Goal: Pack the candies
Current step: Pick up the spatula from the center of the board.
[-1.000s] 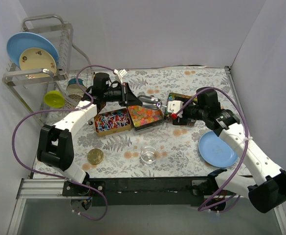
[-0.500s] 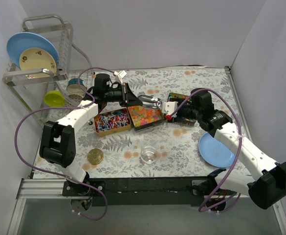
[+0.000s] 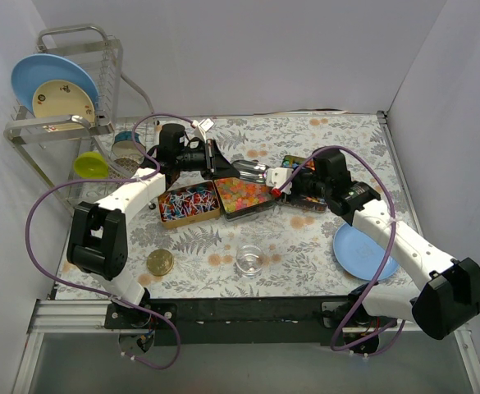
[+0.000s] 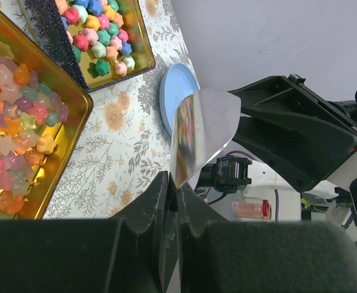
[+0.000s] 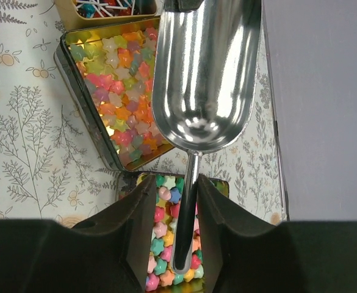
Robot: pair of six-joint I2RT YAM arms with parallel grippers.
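The patterned tabletop (image 3: 330, 139) carries a dish rack (image 3: 108, 82) at its 10 o'clock corner and a blue plate (image 3: 364, 250) at 4 o'clock. In the middle the candies sit in three open tins (image 3: 252, 211). Red, blue and white wrapped sweets (image 3: 186, 201) fill the 9 o'clock tin, glossy gummies (image 5: 120, 91) the centre one, and pastel stars (image 5: 163, 244) the one at 2 o'clock. A metal scoop (image 5: 205, 79) hangs above the gummies, its handle running out over the pastel stars. The left gripper (image 4: 173, 186) has its jaws pressed together on the thin rim of the scoop's bowl. The right gripper (image 5: 177, 179), over the pastel tin, has its jaws spread either side of the scoop's handle, with a gap showing on one side. A small glass (image 3: 249, 259) stands at 6 o'clock and a gold lid (image 3: 159, 262) at 8 o'clock.
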